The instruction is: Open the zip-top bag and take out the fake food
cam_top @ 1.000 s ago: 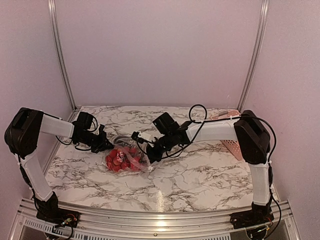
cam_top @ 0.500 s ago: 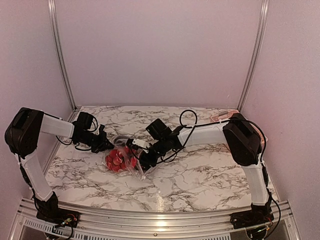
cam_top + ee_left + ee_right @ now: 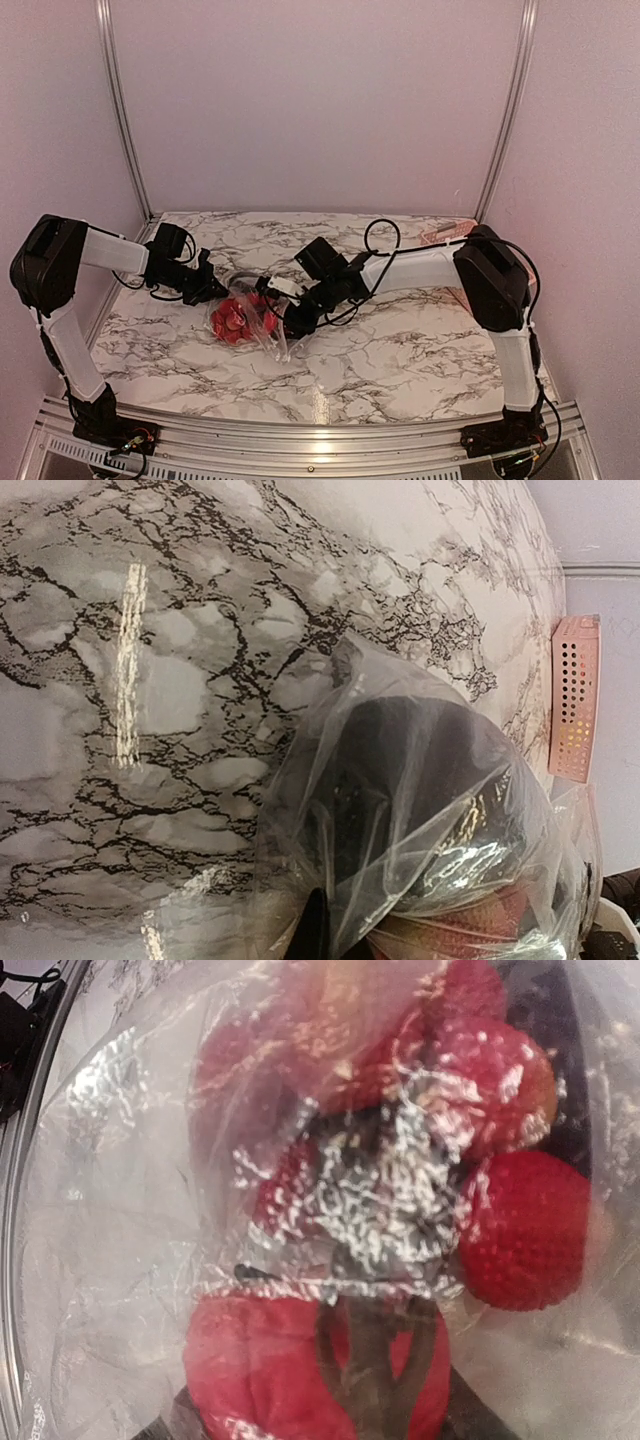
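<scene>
The zip-top bag (image 3: 250, 322) lies crumpled on the marble table, left of centre, full of red fake food (image 3: 232, 318). My left gripper (image 3: 207, 291) is shut on the bag's left edge. In the left wrist view the clear film (image 3: 420, 780) bunches at one dark fingertip (image 3: 315, 930). My right gripper (image 3: 292, 320) presses into the bag's right side. In the right wrist view a red tomato (image 3: 290, 1370) sits between my spread fingers under crinkled film, with strawberries (image 3: 525, 1225) and a dark knobbly piece (image 3: 390, 1190) beyond. I cannot tell whether the fingers are inside the bag.
A pink perforated basket (image 3: 462, 290) stands at the right edge of the table behind my right arm, and it also shows in the left wrist view (image 3: 575, 695). Pale lilac walls and metal rails enclose the table.
My right gripper has moved down into the bag. The bag is pushed together and more bunched, with a fold of film hanging toward the front. My left gripper has stayed put.
</scene>
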